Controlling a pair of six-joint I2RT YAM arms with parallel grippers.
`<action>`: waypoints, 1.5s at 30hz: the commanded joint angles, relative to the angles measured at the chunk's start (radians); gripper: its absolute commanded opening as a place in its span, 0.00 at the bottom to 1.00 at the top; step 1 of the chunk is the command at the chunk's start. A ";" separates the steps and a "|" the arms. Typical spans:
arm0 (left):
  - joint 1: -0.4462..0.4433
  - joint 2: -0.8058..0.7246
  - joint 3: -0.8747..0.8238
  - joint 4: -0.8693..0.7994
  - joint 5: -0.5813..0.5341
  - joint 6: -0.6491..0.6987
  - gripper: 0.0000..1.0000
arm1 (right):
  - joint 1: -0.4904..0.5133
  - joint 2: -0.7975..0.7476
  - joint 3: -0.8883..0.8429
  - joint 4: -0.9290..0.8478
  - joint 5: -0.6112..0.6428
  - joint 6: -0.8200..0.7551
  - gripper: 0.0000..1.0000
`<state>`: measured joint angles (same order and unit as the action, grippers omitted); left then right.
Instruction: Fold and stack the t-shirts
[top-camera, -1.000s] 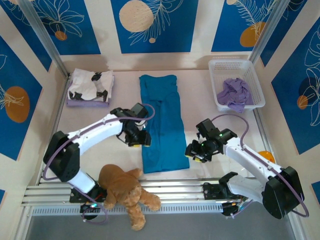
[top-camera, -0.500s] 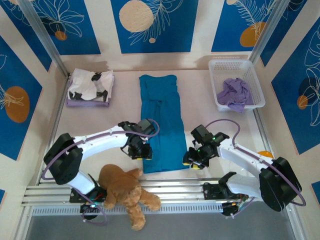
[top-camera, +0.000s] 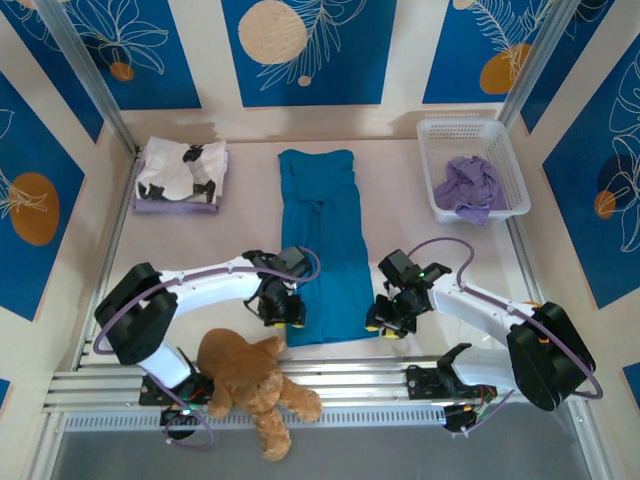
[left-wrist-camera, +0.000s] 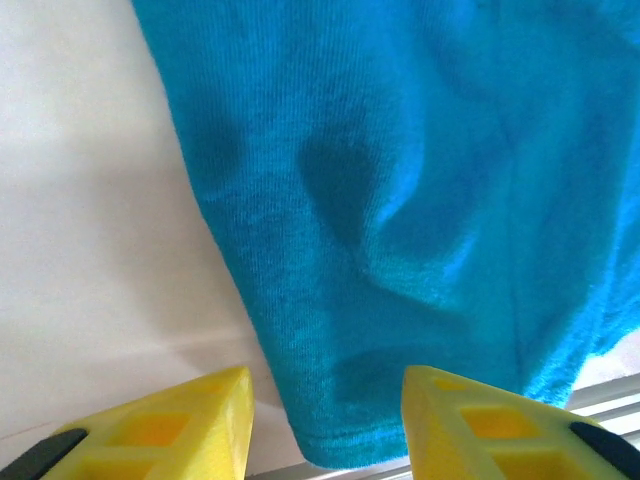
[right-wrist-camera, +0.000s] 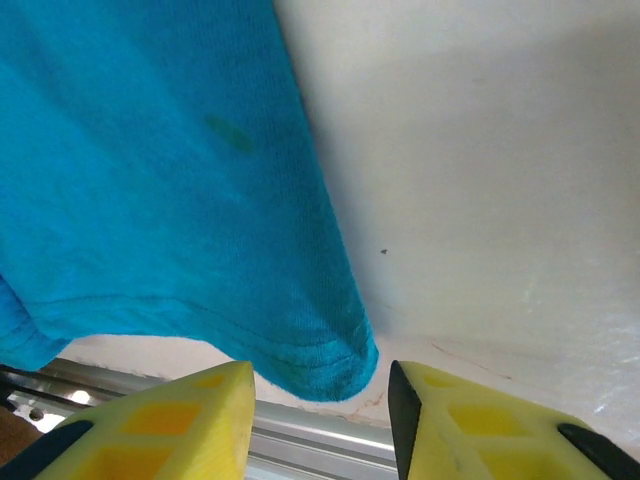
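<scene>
Teal shirt (top-camera: 322, 240) is lying as a long strip mid-table (top-camera: 400, 230), near hem toward the arms. Left tool (left-wrist-camera: 325, 435) is sitting spread at the near-left corner, the hem corner lying between its fingers (left-wrist-camera: 160, 430), nothing pinched. Right tool (right-wrist-camera: 320, 420) is sitting spread just short of the near-right corner. Frame edges are cutting off the finger bases. From above, the yellow fingertips of both jaws are showing. Blotched shirt (top-camera: 180, 172) is lying folded far left; lavender shirt (top-camera: 468, 185) is bunching in the basket (top-camera: 440, 130).
</scene>
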<state>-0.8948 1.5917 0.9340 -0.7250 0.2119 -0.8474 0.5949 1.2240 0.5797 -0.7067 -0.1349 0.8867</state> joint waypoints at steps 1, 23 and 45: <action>-0.015 0.018 -0.019 0.023 0.028 -0.024 0.41 | 0.004 0.019 -0.003 0.019 -0.026 -0.018 0.41; 0.064 -0.015 0.077 0.083 0.042 0.004 0.00 | -0.081 -0.003 0.100 0.047 -0.053 -0.053 0.00; 0.455 0.215 0.470 0.047 0.107 0.200 0.00 | -0.299 0.513 0.733 0.035 -0.069 -0.218 0.00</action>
<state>-0.4656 1.7653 1.3537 -0.6628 0.2859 -0.6857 0.3042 1.6947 1.2533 -0.6403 -0.1848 0.7025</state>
